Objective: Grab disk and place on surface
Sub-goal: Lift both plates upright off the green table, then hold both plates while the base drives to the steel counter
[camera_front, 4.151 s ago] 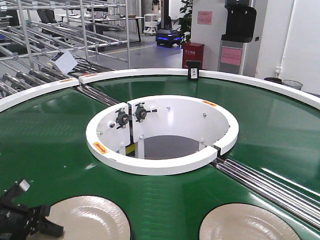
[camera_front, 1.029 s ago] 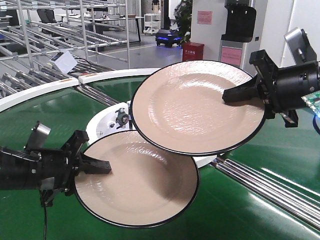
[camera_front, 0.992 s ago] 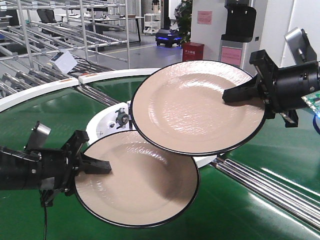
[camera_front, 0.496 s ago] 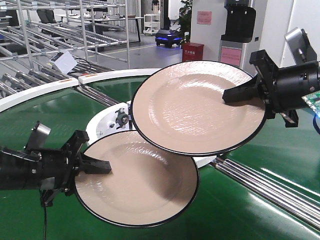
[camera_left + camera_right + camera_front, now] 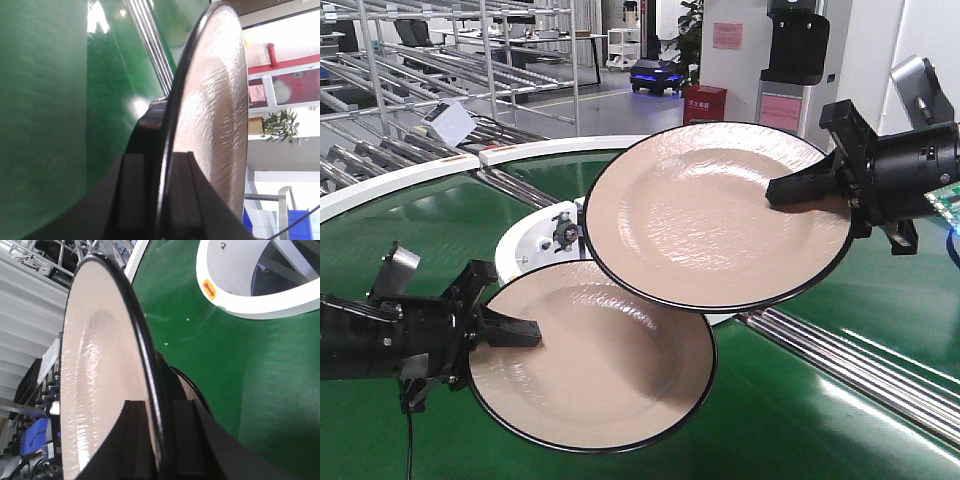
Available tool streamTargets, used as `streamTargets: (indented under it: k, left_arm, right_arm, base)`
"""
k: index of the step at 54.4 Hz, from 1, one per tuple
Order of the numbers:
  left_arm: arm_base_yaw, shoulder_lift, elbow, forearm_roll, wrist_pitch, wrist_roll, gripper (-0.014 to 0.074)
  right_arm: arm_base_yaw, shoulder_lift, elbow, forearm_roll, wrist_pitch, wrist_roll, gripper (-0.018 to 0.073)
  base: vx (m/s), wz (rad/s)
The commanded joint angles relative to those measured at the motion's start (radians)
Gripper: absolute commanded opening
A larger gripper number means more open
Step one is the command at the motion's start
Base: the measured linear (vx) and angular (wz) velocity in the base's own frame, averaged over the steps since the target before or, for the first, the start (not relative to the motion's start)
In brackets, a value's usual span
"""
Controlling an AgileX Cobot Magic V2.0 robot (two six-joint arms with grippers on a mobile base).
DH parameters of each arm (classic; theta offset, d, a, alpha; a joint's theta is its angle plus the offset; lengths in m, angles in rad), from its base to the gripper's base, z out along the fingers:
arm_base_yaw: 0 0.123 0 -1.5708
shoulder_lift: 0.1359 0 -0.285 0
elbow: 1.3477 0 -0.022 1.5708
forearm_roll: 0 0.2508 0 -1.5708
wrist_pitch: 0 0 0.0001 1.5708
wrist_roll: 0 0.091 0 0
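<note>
Two beige disks with black rims hang in the air above the green belt. The lower disk (image 5: 600, 365) is held at its left rim by my left gripper (image 5: 520, 333), which is shut on it. The upper disk (image 5: 710, 220) overlaps it and is held at its right rim by my right gripper (image 5: 790, 190), also shut. In the left wrist view the disk (image 5: 215, 110) runs edge-on between the fingers of the left gripper (image 5: 162, 160). The right wrist view shows the same for its disk (image 5: 95, 375) and the right gripper (image 5: 159, 407). The surface is in view below them.
The green ring-shaped conveyor belt (image 5: 410, 230) lies under both disks. Its white inner ring (image 5: 535, 240) stands behind them and a white outer rim (image 5: 390, 185) runs at the left. Steel rollers (image 5: 850, 365) cross the belt at the right. Metal racks stand behind.
About four seconds ago both disks lay on the belt at the bottom edge; now each is lifted and held by a gripper. Over the last second they have barely shifted.
</note>
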Motion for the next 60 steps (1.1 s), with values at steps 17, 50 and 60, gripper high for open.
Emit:
streamTargets:
  k: [17, 50, 60]
  left_arm:
    - [-0.003, -0.051, -0.032, -0.113, 0.011, -0.015, -0.0001]
    - [-0.003, -0.051, -0.032, -0.113, 0.011, -0.015, -0.0001]
    - [-0.003, -0.051, -0.032, -0.113, 0.011, -0.015, -0.0001]
  right_arm:
    - [-0.004, -0.047, -0.04, 0.115, -0.06, 0.006, -0.0008]
    - [-0.004, -0.046, -0.04, 0.115, -0.06, 0.003, -0.0008]
    - [-0.004, -0.046, -0.04, 0.115, -0.06, 0.003, -0.0008]
  base:
    - [-0.21, 0.01]
    - [-0.28, -0.18]
    - [-0.24, -0.46]
